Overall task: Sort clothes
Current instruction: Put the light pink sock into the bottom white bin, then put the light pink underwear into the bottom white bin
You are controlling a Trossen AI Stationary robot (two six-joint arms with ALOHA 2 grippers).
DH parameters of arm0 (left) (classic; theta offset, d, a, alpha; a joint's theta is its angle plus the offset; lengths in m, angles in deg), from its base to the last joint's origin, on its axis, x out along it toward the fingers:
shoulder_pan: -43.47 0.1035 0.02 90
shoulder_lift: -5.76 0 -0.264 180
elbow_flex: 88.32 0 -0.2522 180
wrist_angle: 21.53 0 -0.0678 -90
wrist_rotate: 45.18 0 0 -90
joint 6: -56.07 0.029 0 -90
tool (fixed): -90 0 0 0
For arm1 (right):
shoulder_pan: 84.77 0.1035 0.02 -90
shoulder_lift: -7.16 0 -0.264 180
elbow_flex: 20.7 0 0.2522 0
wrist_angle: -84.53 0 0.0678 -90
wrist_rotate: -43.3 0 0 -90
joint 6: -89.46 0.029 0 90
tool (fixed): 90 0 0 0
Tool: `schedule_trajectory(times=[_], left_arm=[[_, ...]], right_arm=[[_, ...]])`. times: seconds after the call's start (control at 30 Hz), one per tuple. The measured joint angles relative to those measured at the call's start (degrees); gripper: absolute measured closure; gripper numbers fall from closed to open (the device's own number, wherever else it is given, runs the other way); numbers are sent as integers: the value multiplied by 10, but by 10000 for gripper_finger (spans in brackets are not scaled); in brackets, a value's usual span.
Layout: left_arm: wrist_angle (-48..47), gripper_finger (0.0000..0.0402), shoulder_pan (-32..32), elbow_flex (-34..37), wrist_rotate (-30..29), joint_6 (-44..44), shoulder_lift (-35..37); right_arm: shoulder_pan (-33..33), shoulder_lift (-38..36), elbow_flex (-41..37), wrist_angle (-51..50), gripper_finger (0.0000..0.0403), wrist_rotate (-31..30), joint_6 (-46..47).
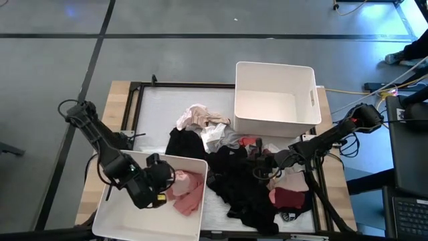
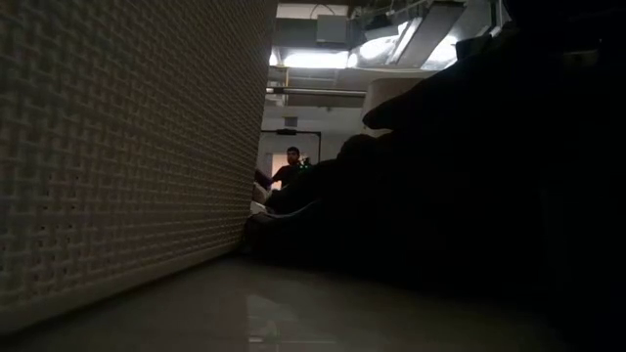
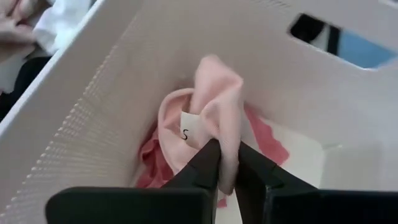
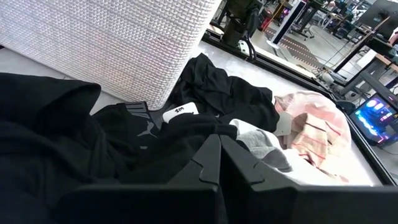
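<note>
In the high view, the bench (image 1: pixel 157 110) lies bare in a pale strip at upper centre-left, an open lane beside the pile. The far bin (image 1: pixel 274 100), upper right of centre, stands empty, its inside wholly open from above, its walls blocking any level approach. The clothes (image 1: pixel 231 171) heap across the middle, touching that bin's near wall and running to the bottom edge. The near bin (image 1: pixel 157 201) at lower left is partly taken: pink garments (image 1: pixel 187 191) fill its right half and the left gripper (image 3: pixel 225 163) hangs inside with its fingers (image 3: pixel 205 165) pinched on pink cloth. The right gripper (image 4: pixel 219 155) is held above the black heap, right of centre.
</note>
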Motion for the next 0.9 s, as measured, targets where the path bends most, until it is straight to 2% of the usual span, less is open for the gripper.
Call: schedule_trajectory(times=[0.23, 0.4, 0.53, 0.63, 0.9], left_arm=[[0, 321, 21, 2, 13, -43, 0], [2, 279, 35, 1, 45, -46, 0], [6, 257, 50, -16, 93, -42, 5], [21, 248, 64, -43, 123, -9, 13], [48, 246, 121, -126, 117, 172, 19]], right_arm=[[0, 0, 0, 0, 397, 0, 4], [0, 0, 0, 0, 397, 0, 4], [0, 0, 0, 0, 397, 0, 4], [0, 0, 0, 2, 397, 0, 4], [0, 0, 0, 2, 397, 0, 4]])
